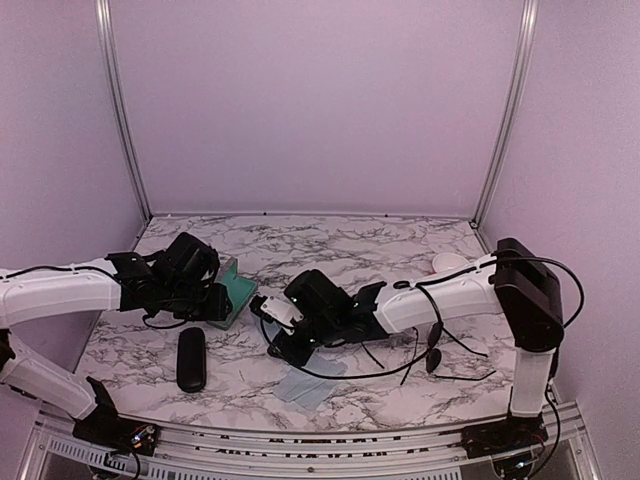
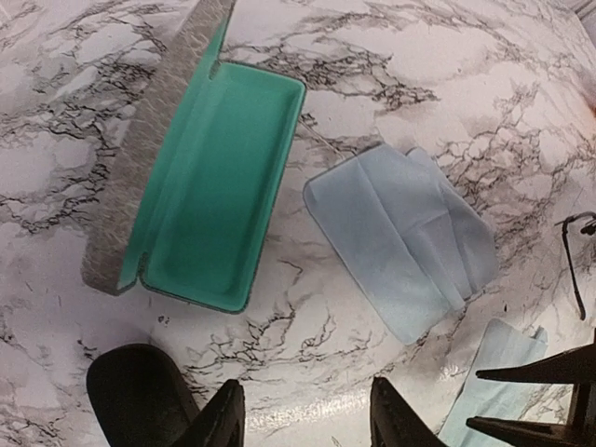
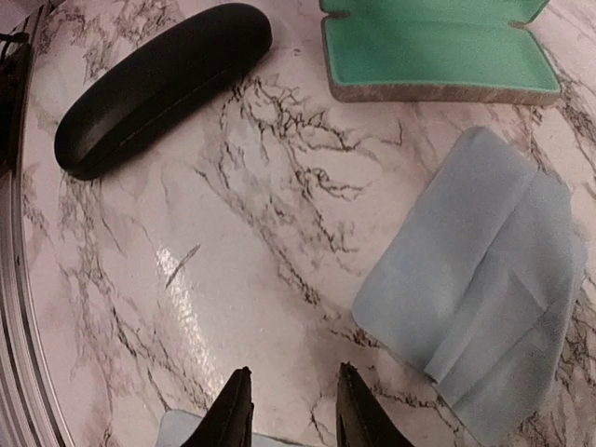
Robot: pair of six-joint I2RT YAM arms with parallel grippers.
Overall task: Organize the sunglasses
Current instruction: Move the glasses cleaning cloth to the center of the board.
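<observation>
Sunglasses (image 1: 433, 360) lie on the marble at the right, just on the near side of the right forearm, with two dark oval lenses and thin wire arms showing; frame wires and an arm cable overlap there, so the number of pairs cannot be told; they sit well apart from both cases. Pale lilac walls (image 1: 320, 100) close the back and both sides, with aluminium posts (image 1: 119, 110) in the back corners; the marble table (image 1: 350, 245) runs to a metal rail (image 1: 300, 440) at its near edge. Both arms reach inward over the middle; the left gripper (image 2: 305, 386) hovers with its fingers apart and nothing between them, just beside the open grey case (image 1: 236, 290), whose teal lining is bare and whose lid tilts up; the right gripper (image 3: 294, 372) hangs low with a narrow gap between its fingers and marble and a cloth's edge beneath. A black oval case (image 1: 191, 358) lies shut near the front left edge; open marble separates it from a light blue cloth (image 1: 305, 385) near the front; the wrist views show a second cloth (image 2: 494, 382) close to the first.
</observation>
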